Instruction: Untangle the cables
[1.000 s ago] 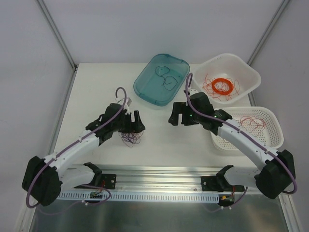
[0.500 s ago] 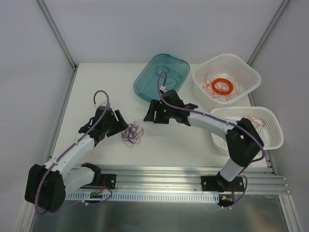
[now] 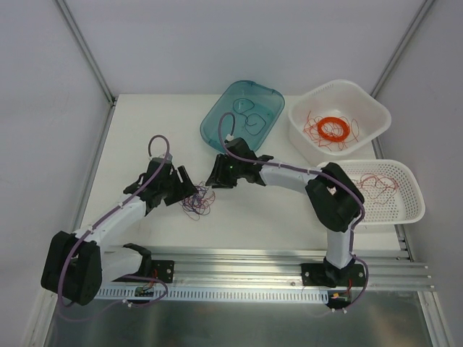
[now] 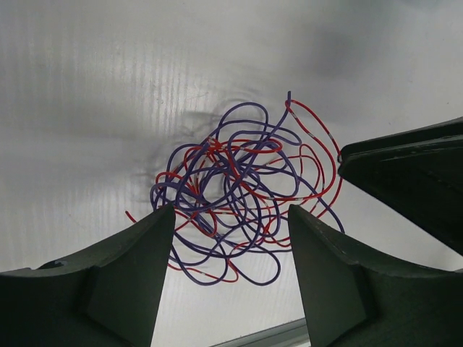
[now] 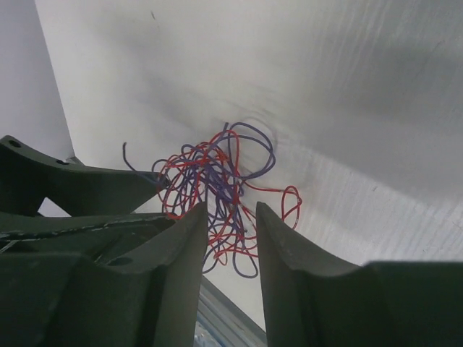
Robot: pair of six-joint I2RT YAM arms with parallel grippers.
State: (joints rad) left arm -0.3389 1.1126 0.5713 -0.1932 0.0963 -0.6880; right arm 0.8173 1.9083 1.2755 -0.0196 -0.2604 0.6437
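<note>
Flagging risks for this frame.

Cables (image 3: 197, 202) sat as 1 loose wad of red and purple-blue strands, flat on the white table (image 3: 130, 144) between the 2 grippers.

Left gripper (image 3: 188, 185) was at the wad's left edge, jaws spread wide and empty. In its wrist view the wad (image 4: 242, 191) lay just past the fingertips, partly between them.

Right gripper (image 3: 215, 177) hovered just beside the wad's far-right side, jaws parted only narrowly and empty. Its wrist view showed the strands (image 5: 217, 184) ahead of the tips, none pinched.

Risks, my read:
- Clash: the 2 heads were near each other, each showing in the other's wrist view. Both closing on 1 small wad could knock fingers together.
- Bulk grab: the left jaws straddled many loops. Closing there would likely clamp a bundle, and pulling would tighten the knot instead of freeing 1 strand.
- Miss: the wires were hair-thin and lay flat. The right's narrow gap could shut on nothing, or the wire could slip out.
- Drag: the wad looked light. A 1-sided pull would probably haul the lot along unless the other gripper pinned it.
- Bad pick: colours were interlaced through the core. The clear free ends I saw included 1 purple tip (image 4: 289, 95) at the top and 1 red tip at the left of the wad in the left wrist view.
</note>
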